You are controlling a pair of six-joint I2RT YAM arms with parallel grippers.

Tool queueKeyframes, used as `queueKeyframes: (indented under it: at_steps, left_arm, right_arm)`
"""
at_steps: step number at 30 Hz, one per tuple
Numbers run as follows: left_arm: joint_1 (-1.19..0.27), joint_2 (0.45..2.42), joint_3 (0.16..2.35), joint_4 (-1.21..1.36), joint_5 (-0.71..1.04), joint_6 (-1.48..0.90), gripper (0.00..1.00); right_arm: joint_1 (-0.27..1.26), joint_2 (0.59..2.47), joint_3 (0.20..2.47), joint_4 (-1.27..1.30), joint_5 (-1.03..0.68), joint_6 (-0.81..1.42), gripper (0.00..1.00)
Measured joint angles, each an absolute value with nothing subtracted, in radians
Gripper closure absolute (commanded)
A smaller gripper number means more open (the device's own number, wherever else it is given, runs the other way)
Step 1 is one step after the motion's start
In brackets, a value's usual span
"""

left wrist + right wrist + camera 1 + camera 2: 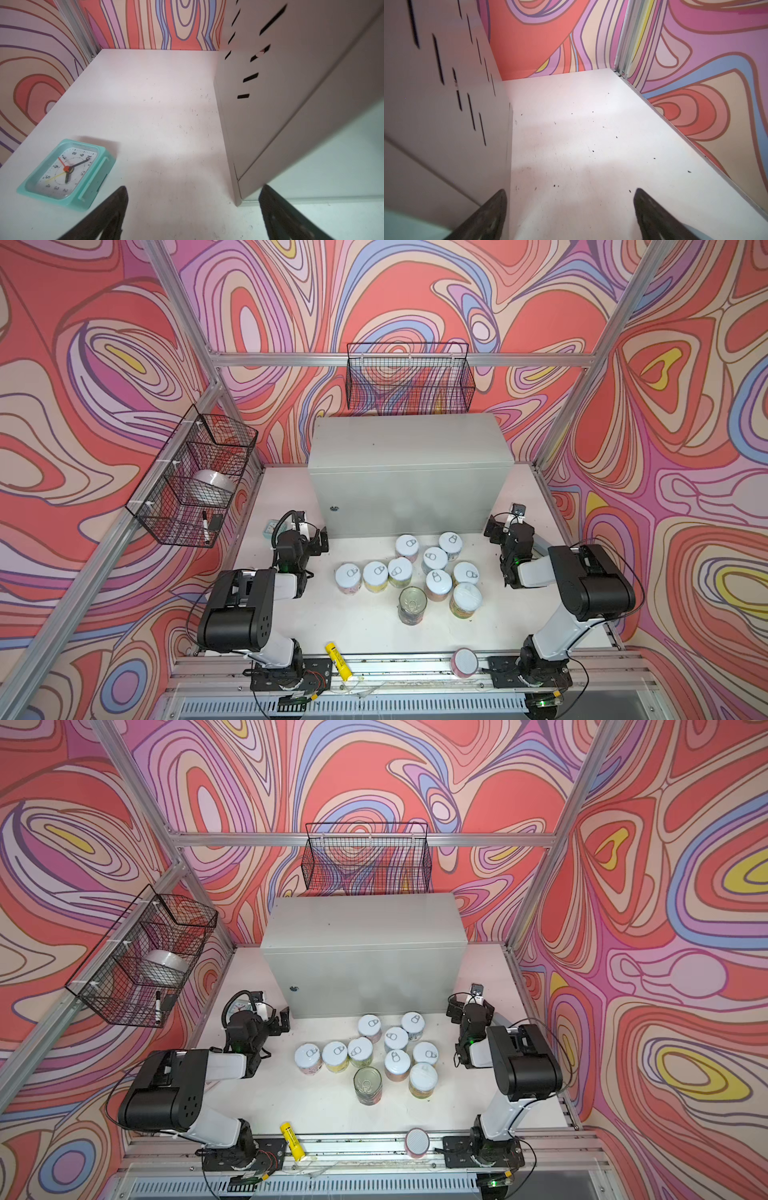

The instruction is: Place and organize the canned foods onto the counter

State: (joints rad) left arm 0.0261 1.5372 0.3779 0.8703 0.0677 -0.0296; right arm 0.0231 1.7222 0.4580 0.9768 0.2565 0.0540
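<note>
Ten upright pastel-labelled cans (435, 559) in a cluster just before the light-grey box counter (409, 443).

The only readable marks are black numerals on the white dial of the mint-green clock (66, 172) in the left wrist view: 2, 3, 4, 5, 7, 8, 9 and 10 are legible. The dark print on the yellow tube (338, 659) and the labels of the canned foods (412, 605) are too small to read.
</note>
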Motion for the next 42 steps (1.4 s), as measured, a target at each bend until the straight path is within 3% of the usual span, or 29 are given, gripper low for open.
queueKeyframes:
  at_steps: [37, 42]
  left_arm:
    - [0.026, 1.537, 0.377, 0.871, 0.070, -0.030, 0.00]
    - [0.020, 1.374, 0.318, 0.812, -0.001, -0.042, 0.00]
  right_arm:
    - [0.023, 1.722, 0.458, 0.980, 0.227, 0.044, 0.02]
    - [0.039, 1.717, 0.427, 1.023, 0.223, 0.015, 0.02]
